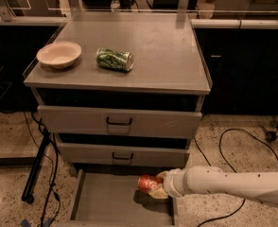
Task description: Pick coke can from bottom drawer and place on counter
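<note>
The coke can (pixel 147 182), red with an orange tint, lies on its side at the right of the open bottom drawer (pixel 106 202), a little above its grey floor. My gripper (pixel 158 187) reaches in from the right on a white arm and is shut on the can's right end. The counter (pixel 158 46) is the grey metal top of the cabinet above.
A beige bowl (pixel 59 54) and a green patterned can (pixel 114 59) lie on the left half of the counter. The two upper drawers (pixel 118 122) are closed. A black stand (pixel 37 164) and cables (pixel 224 141) lie on the floor beside the cabinet.
</note>
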